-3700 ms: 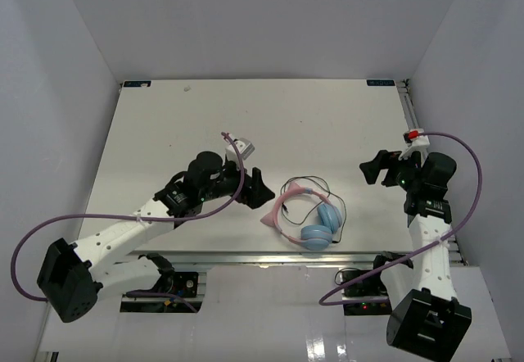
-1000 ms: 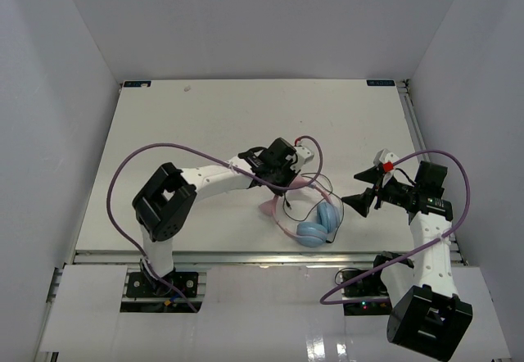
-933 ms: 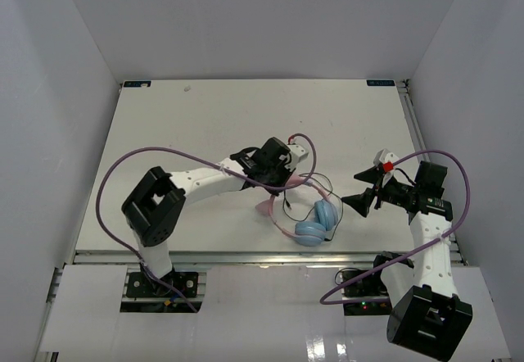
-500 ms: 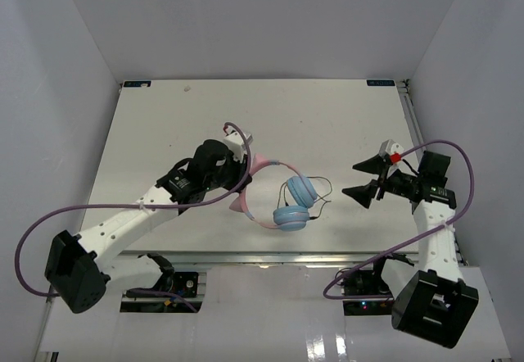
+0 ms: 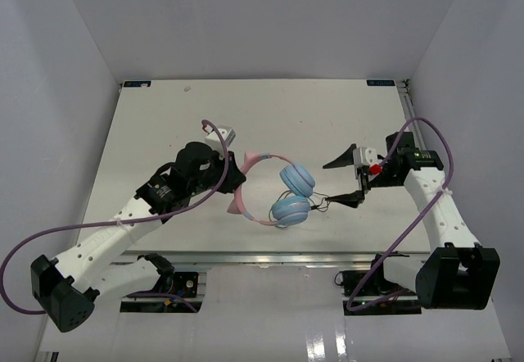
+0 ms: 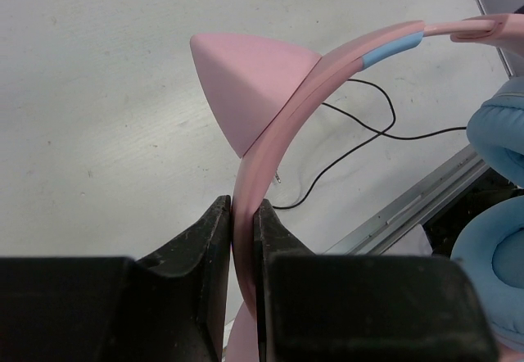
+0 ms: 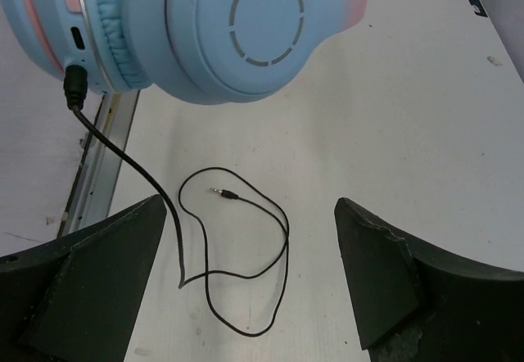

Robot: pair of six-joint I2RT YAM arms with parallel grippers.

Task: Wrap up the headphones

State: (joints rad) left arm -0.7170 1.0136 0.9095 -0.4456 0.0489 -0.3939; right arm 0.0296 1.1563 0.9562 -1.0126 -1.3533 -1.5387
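The headphones [image 5: 270, 165] hang above the table, held by their pink headband [image 6: 274, 120]. My left gripper [image 6: 243, 206] is shut on the band just below a cat-ear point [image 6: 246, 83]. The two light-blue ear cups [image 5: 293, 194] dangle to the right of it. A thin black cable [image 7: 246, 272] runs from a socket on one ear cup [image 7: 246, 26] down to the table, where it lies in loose loops with its plug [image 7: 223, 192] free. My right gripper [image 5: 345, 180] stands open just right of the cups, with nothing between its fingers [image 7: 372, 272].
The white table [image 5: 246, 116] is walled at the back and on both sides. A metal rail [image 5: 262, 255] runs along its near edge. Thick purple robot cables [image 5: 49, 239] loop from both arms.
My left arm has lifted the headphones off the table and carried them left. The right gripper has swung up and in toward the ear cups, still open.
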